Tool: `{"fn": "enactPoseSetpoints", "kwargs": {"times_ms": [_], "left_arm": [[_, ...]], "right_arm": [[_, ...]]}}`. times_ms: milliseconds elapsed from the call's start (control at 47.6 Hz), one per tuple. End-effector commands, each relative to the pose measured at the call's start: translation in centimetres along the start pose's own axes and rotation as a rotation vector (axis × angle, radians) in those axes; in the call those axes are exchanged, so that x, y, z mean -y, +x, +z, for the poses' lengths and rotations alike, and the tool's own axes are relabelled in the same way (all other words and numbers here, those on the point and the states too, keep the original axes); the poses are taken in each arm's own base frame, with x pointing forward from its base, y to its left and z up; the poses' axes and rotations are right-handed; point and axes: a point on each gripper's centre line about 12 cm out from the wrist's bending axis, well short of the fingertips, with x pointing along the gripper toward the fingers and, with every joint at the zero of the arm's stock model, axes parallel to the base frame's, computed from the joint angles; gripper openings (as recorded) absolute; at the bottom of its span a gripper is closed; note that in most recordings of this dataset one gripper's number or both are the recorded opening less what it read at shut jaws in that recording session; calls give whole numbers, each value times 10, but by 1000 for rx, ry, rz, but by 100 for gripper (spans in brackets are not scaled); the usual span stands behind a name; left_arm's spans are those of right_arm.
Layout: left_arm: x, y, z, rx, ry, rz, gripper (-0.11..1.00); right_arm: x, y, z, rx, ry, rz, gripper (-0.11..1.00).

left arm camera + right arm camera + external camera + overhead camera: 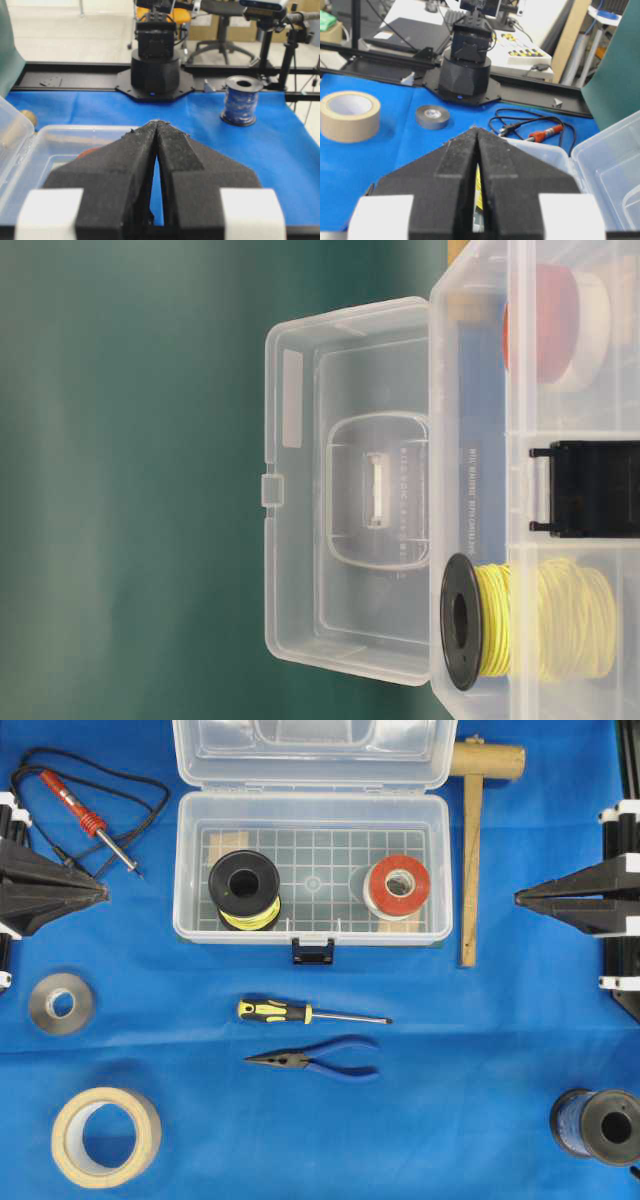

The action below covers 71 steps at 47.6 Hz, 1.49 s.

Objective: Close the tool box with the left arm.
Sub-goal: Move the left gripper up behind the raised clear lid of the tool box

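Box (312, 815) sits at the upper centre of the overhead view on the blue bench (450, 1100), and it is wide open: its clear lid (315, 750) is swung back toward the top edge of the frame, standing up behind the tray. The dark latch (313, 951) hangs free at the front wall, nearest the bottom of the picture. Inside lie a yellow wire spool (245, 889) on the left and a red-faced roll (397, 886) on the right, both seeming to sit below the rim, so I judge nothing would block the lid.

Nothing of the closing is done yet. The left gripper (100, 892) is parked at the left edge of the overhead view, well apart from the box, its jaws pressed together with nothing between them. The right gripper (522, 898) mirrors it at the right edge, jaws likewise together and empty.

What is left, as I read it, is the whole job: bring the left arm across to the lid's far edge, tip the lid forward over the tray, and press it down onto the rim, perhaps until the latch catches.
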Motion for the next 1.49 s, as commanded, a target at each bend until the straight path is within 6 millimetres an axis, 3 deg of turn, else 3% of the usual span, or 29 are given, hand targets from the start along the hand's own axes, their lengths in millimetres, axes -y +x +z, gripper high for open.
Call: {"fn": "enactPoseSetpoints", "kwargs": {"times_ms": [0,168,504,567,672,819,882,1155,1470], "left_arm": [[-5,7,13,36,-29,28,0],[-18,21,27,62,-4,90,0],[-75,60,58,48,144,298,2],[-90,66,62,45,144,344,12],[-116,74,64,16,135,419,41],[-162,90,51,-109,116,523,84],[-179,97,44,-171,101,551,92],[-239,127,17,-438,45,606,92],[-272,142,-25,-646,14,603,92]], "right_arm": [[0,4,16,41,-15,2,0],[-1,10,11,17,-21,5,0],[-1,13,6,-3,-21,5,0],[0,13,6,-5,-21,3,0],[-1,14,4,-14,-21,5,0],[-1,15,0,-28,-21,5,0],[-1,16,-1,-31,-21,5,0],[-1,16,-5,-48,-21,5,0],[-1,18,-8,-61,-21,6,0]]}}
